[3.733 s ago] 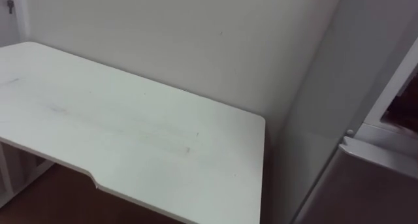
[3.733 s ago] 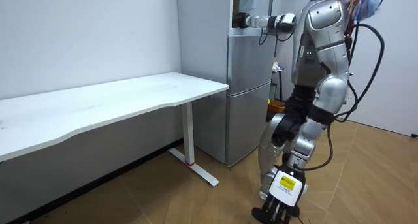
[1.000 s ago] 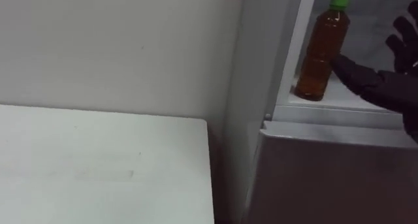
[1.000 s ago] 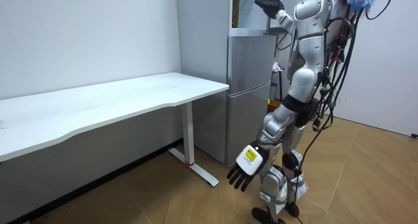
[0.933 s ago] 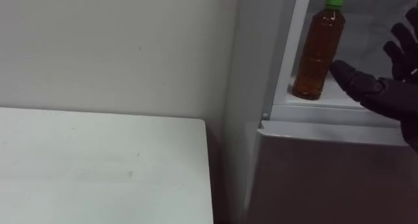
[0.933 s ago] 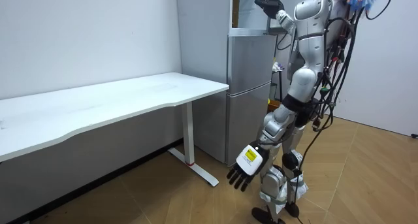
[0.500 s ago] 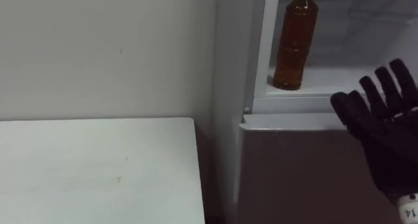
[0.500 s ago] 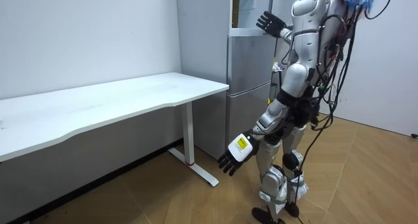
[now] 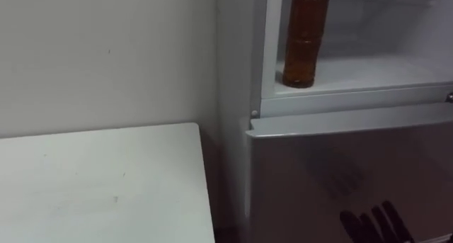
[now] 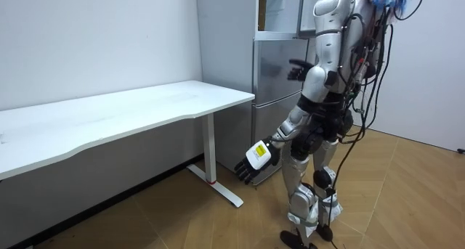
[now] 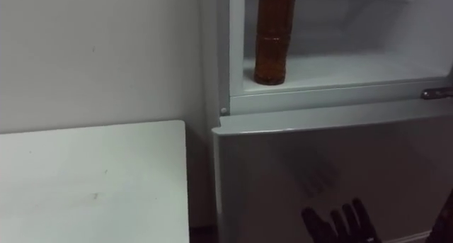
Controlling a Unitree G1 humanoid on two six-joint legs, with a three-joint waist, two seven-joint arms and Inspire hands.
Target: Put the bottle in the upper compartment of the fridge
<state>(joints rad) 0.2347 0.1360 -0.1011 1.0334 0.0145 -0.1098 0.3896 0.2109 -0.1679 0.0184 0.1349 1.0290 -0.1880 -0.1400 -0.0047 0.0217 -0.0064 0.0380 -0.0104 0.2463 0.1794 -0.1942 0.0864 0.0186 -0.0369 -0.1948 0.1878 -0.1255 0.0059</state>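
Noting the bottle upright in the upper fridge, above my right hand, which is spread and empty, I judge placement done.

- The bottle is standing in the upper fridge, at its left side.
- The lower door is sitting right under it.
- The table is sitting left of them, against the wall.
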